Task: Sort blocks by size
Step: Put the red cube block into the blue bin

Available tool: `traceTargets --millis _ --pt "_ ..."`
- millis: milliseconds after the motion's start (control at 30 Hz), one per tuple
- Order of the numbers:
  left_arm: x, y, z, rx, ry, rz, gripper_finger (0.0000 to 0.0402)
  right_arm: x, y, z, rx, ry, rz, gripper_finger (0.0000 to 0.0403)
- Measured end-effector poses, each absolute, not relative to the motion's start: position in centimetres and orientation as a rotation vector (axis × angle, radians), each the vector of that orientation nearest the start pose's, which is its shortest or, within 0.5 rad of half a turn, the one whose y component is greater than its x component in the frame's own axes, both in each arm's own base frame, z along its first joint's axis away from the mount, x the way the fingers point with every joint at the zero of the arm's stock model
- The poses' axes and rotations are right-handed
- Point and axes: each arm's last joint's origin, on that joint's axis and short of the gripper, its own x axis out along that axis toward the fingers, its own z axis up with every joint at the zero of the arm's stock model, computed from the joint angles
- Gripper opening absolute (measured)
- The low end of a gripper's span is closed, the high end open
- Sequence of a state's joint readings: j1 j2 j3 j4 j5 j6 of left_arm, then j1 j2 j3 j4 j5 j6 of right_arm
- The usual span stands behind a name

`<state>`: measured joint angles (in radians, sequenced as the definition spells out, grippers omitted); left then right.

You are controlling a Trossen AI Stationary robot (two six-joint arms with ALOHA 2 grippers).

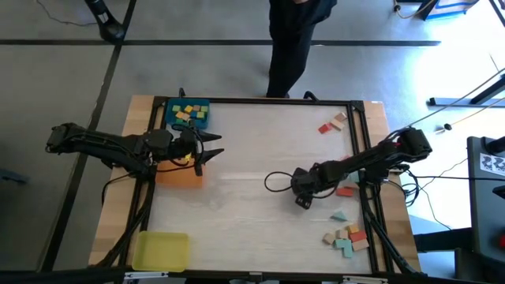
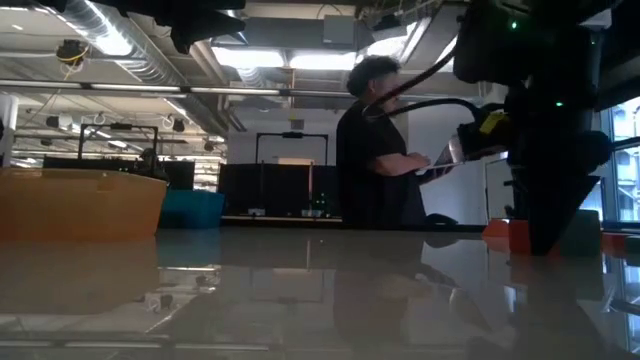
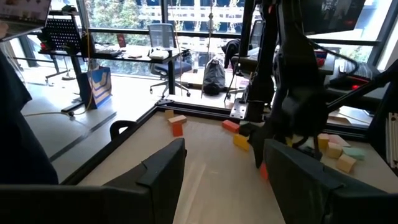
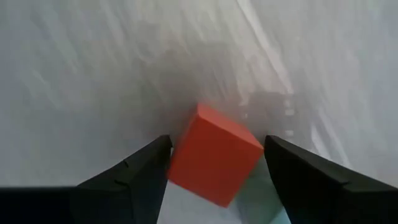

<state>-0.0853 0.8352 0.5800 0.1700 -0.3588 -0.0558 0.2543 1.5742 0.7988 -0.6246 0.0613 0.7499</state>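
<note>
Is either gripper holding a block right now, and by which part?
Left gripper holds nothing. An orange-red block sits between the right gripper's fingers; contact cannot be told.

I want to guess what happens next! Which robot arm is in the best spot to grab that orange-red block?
Probably the right one. The right gripper is open, with the orange-red block sitting between its fingers. The left gripper is open too, but far off, above the orange tray.

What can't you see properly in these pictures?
- High view: the block under the right gripper is hidden by the arm.
- High view: the blocks in the blue tray are too small to size.
- Right wrist view: the red block sits between open fingers; contact is unclear.
</note>
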Motion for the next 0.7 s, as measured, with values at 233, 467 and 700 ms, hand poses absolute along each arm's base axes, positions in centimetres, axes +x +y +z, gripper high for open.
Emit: traceTargets --millis 233,467,700 --pt "19.0 -0.6 28.7 -0.034 0.077 0.276 0.0205 25.0 6.4 13.7 0.429 1.374 -0.363 0.0242" --pt "19.0 -0.6 28.8 -0.035 0.073 0.275 0.0205 24.7 6.3 13.7 0.412 1.400 -0.378 0.0146" --pt "19.0 -0.6 28.7 -0.042 0.076 0.276 0.0205 24.6 6.7 15.6 0.418 1.438 -0.171 0.0133"
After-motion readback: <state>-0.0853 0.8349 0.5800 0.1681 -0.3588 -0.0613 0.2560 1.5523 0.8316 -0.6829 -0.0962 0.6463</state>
